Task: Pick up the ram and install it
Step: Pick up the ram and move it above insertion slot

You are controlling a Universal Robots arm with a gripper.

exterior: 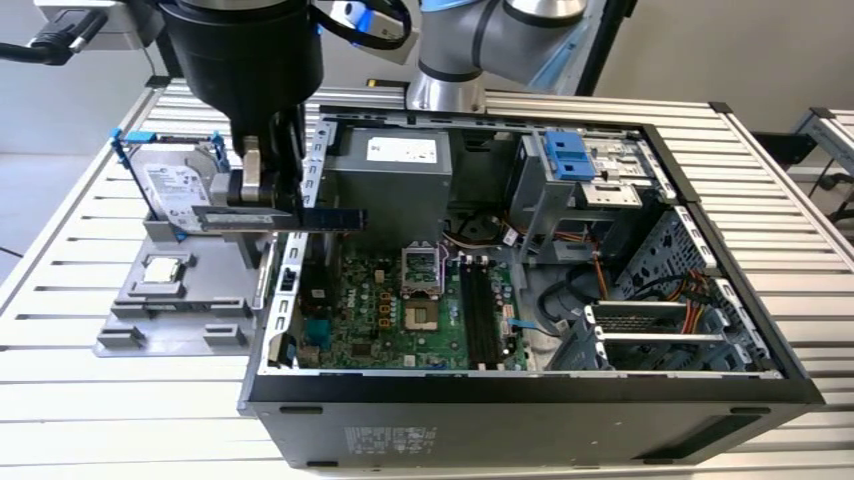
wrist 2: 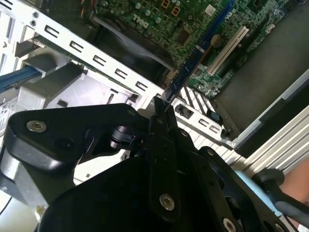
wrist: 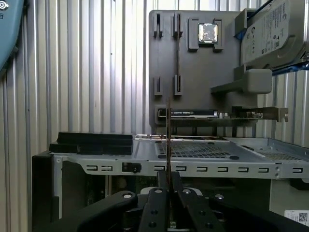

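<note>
In the exterior view, one ram (exterior: 330, 217), one hard drive (exterior: 174, 185), one processor chip (exterior: 163, 268) and one open computer case (exterior: 561, 388) sit over the slatted tabletop (exterior: 80, 400). The jaws are clenched on the middle of the ram. The stick juts level from them above the case's side wall, with the motherboard (exterior: 380, 290) lower down beyond it.

In the second wrist view, the ram (wrist 2: 190, 67) runs edge-on out from between the jaws, over the motherboard (wrist 2: 188, 24).

In the first wrist view, the ram (wrist: 168, 130) is a thin line rising from the jaws. The case frame (wrist: 217, 168) lies just past it, and the processor chip (wrist: 208, 33) and hard drive (wrist: 273, 34) are farther off.
</note>
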